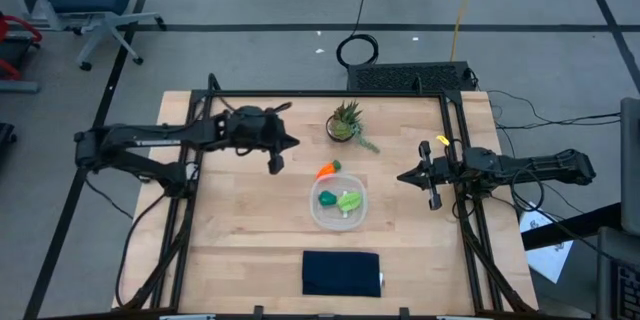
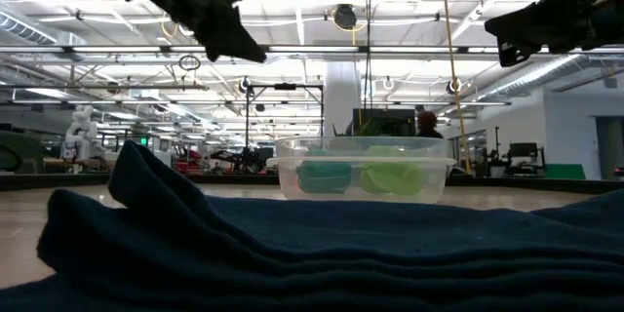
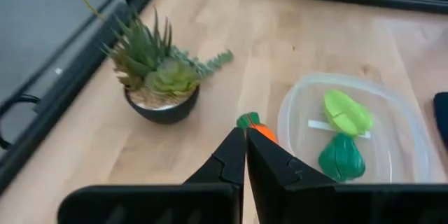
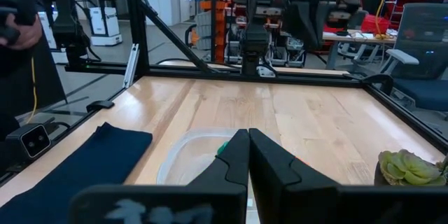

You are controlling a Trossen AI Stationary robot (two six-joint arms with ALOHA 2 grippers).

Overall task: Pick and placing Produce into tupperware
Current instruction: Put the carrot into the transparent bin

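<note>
The clear tupperware (image 1: 338, 222) sits mid-table. Inside it lie a dark green lump (image 3: 341, 159) and a yellow-green leaf piece (image 3: 346, 112). An orange carrot with a green top (image 1: 327, 169) lies on the wood just beyond the container's far left rim. My left gripper (image 3: 246, 136) is shut and empty. It hangs above the table, left of the carrot, slanting down toward it (image 1: 295, 143). My right gripper (image 4: 248, 136) is shut, empty and level at the table's right side (image 1: 400, 175).
A spiky potted plant (image 1: 346, 123) stands at the far middle, close behind the carrot. A dark navy cloth (image 1: 341, 273) lies near the front edge and fills the foreground of the low view. Black frame rails (image 1: 452, 140) border the table.
</note>
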